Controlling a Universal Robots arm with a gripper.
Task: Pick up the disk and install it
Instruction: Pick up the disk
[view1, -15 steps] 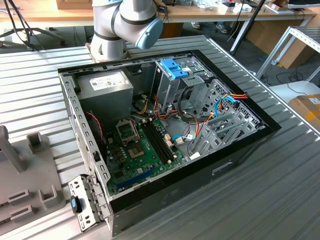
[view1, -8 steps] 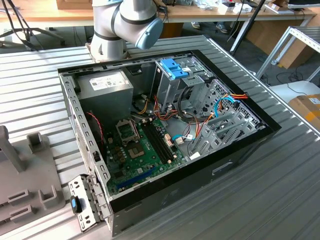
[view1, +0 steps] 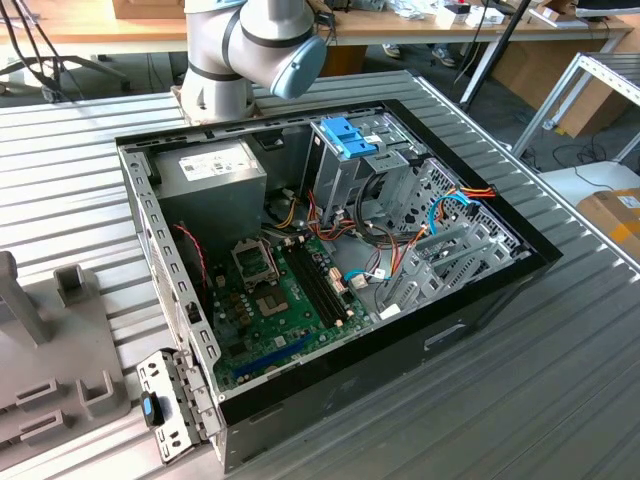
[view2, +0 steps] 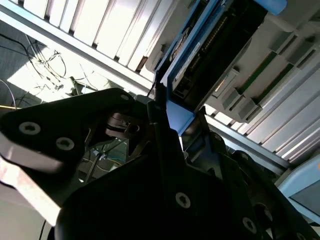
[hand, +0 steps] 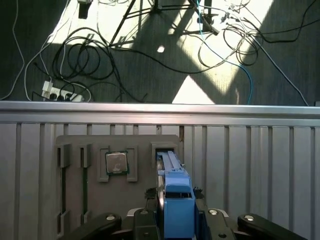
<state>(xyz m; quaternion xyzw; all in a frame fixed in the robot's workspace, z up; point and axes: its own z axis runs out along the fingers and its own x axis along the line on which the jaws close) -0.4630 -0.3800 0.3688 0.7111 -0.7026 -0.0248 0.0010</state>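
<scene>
The disk (hand: 170, 172) is a dark drive in bright blue rails with a blue end tab. It is held in my gripper above the grey holder block (hand: 75, 175). In both wrist views my gripper (hand: 177, 222) sits at the tab end, its dark fingers (hand: 210, 220) pressed against either side of the blue tab. The second wrist view shows the disk (view2: 200, 55) running away from my gripper (view2: 175, 130), whose jaws are shut on it. The disk's far end is clear of the holder's slot.
A processor chip (hand: 116, 162) lies in the holder next to the disk. The open computer case (view1: 480, 290) lies on the slatted table with a grey drive cage and blue latch (view1: 350, 135) inside. The arm's base (view1: 250, 50) stands behind it. Cables cover the floor beyond the table edge (hand: 160, 106).
</scene>
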